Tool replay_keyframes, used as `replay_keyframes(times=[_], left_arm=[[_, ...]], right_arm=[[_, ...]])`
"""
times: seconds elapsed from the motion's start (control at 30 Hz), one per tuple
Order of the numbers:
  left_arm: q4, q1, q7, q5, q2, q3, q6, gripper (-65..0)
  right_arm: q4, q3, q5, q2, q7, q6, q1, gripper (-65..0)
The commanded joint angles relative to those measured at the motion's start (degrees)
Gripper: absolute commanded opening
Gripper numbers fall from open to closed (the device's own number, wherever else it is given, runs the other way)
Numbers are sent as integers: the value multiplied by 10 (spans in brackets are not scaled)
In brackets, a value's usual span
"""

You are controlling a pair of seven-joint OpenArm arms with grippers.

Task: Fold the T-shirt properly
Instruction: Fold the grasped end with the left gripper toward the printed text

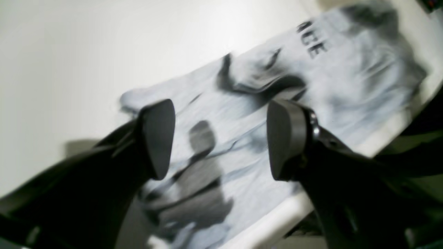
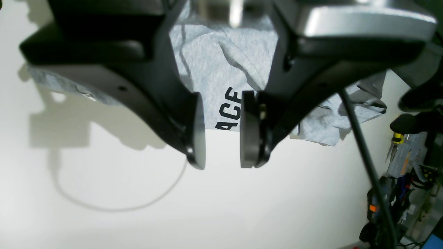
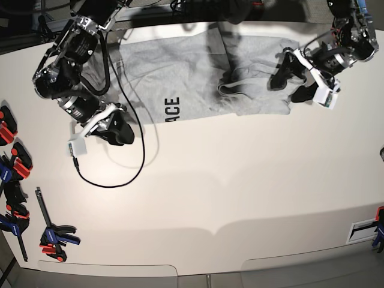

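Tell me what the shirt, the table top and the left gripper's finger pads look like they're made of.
T-shirt: soft knit, likely cotton, matte heather grey; it wrinkles and bunches, with printed black letters.
Table: smooth off-white board, probably laminate, faint sheen and soft shadows.
Left gripper, jaws apart: its pads look like dark grey matte rubber or plastic; motion blur leaves that open.

My light heather-grey cotton T-shirt (image 3: pixel 180 72) has black block letters "ACE" showing, sitting on the plain off-white table (image 3: pixel 240 192), with red-and-black and blue clamps (image 3: pixel 54 237) along the edge
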State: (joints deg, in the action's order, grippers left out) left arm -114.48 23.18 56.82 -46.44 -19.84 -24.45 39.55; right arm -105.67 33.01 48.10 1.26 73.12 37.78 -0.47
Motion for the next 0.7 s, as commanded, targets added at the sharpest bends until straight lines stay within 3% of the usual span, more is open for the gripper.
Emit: replay_keyframes(times=[0.0, 0.13, 0.37, 0.57, 0.67], left_arm=[[-9, 6, -22, 9, -5, -3, 1, -268], [-9, 20, -27, 79, -5, -3, -22, -276], [-9, 29, -26, 123, -5, -3, -27, -457], [-9, 29, -29, 179, -5, -3, -27, -458], [-9, 29, -29, 195, -5, -3, -29, -396]], right_arm=[[-11, -1, 16, -3, -15, 8, 9, -490], [-11, -1, 16, -3, -15, 8, 9, -490], [-11, -1, 17, -3, -15, 8, 9, -490], [-11, -1, 17, -3, -15, 8, 9, -490], [-11, -1, 17, -3, -15, 8, 9, -490]])
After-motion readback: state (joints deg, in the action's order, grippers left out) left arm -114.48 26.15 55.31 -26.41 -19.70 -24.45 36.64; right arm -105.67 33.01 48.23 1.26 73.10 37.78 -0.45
